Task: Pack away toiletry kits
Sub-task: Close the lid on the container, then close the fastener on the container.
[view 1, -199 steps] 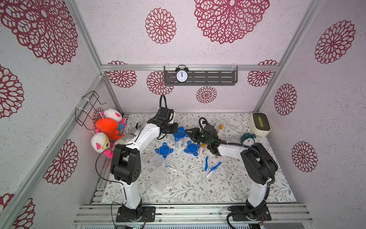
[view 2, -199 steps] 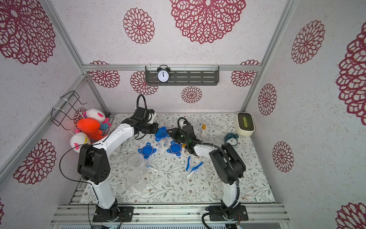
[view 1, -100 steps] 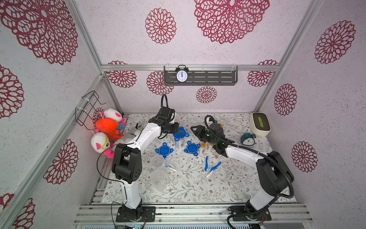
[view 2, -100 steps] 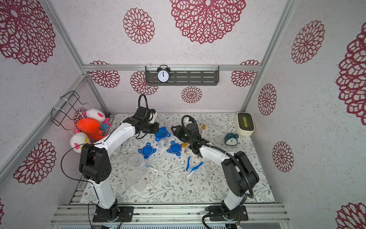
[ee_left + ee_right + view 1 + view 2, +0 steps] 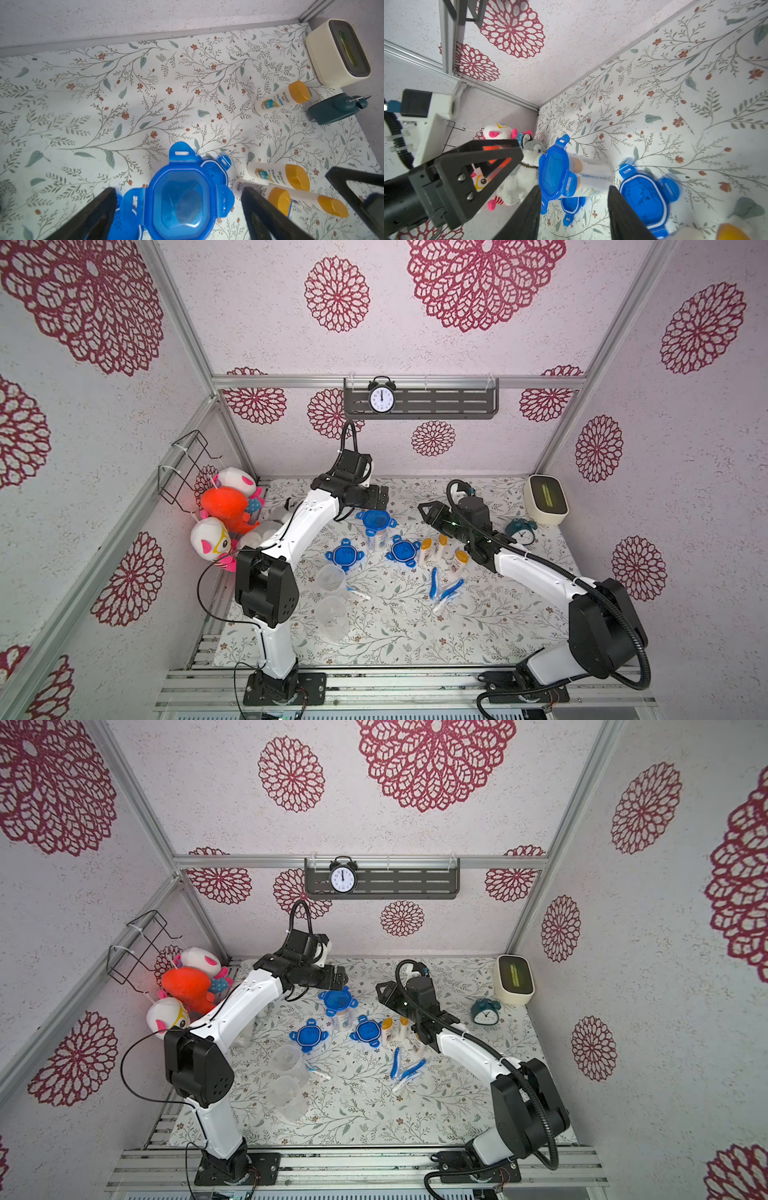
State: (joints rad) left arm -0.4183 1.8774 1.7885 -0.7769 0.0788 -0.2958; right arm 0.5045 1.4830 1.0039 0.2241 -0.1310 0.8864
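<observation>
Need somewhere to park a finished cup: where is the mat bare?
Bare: the front right of the mat, nearer than the toothbrushes and right of the empty cups. Also the back strip along the wall, between the left gripper and the cream box. Crowded: the centre, with the lidded cup, two loose lids and orange-capped bottles.

On a small white orange-capped plastic bottle (image 5: pixel 279 100) lying near the table's far right corner, I read a brand word beginning "RE"; its remaining letters blur. A second such bottle (image 5: pixel 239 185) shows a barcode. The black round alarm clock (image 5: pixel 381 399) has dial numerals too small for me to read.
</observation>
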